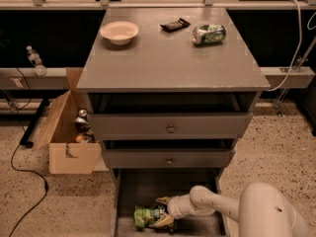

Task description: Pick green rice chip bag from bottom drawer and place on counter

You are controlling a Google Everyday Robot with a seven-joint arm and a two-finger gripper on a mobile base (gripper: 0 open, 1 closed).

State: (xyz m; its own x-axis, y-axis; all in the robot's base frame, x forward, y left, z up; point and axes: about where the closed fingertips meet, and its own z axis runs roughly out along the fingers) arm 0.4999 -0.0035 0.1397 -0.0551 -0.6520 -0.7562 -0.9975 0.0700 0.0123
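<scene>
The green rice chip bag (147,216) lies on the floor of the open bottom drawer (129,194), near its front left. My gripper (164,213) reaches in from the right on a white arm and sits right at the bag's right end, one finger above it and one below. The counter (170,58) is the grey top of the cabinet, far above the gripper.
On the counter stand a cream bowl (119,32), a dark flat packet (175,24) and a lying green-and-silver can (209,33). Two knobbed drawers (170,129) overhang the bottom drawer. An open cardboard box (69,137) and a black cable (24,179) lie on the floor at left.
</scene>
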